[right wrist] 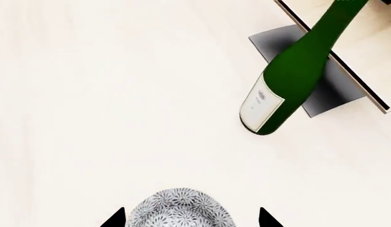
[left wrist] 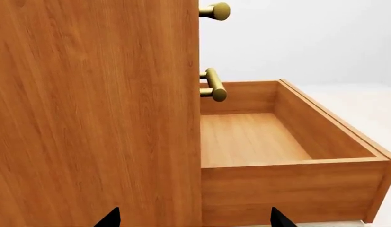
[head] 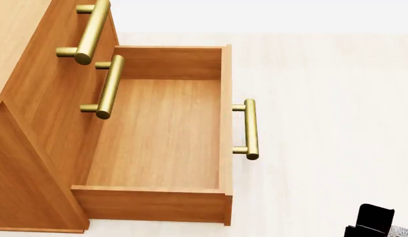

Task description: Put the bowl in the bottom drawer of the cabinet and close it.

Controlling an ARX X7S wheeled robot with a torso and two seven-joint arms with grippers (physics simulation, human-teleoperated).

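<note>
Now R pincer [right wrist: 191, 218] wide astride bowl [right wrist: 180, 210]; bottle [right wrist: 297, 71] label unreadable.

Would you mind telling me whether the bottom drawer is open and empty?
Open and empty: the bottom drawer is pulled out from the cabinet, its bare wooden floor showing nothing inside.

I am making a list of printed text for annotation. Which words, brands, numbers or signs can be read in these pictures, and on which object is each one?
Green bottle, white label: faint grey marks only, too small and blurred to read.
Cabinet, bottom drawer and bowl: no text or signs; the bowl carries only a speckle pattern.
</note>
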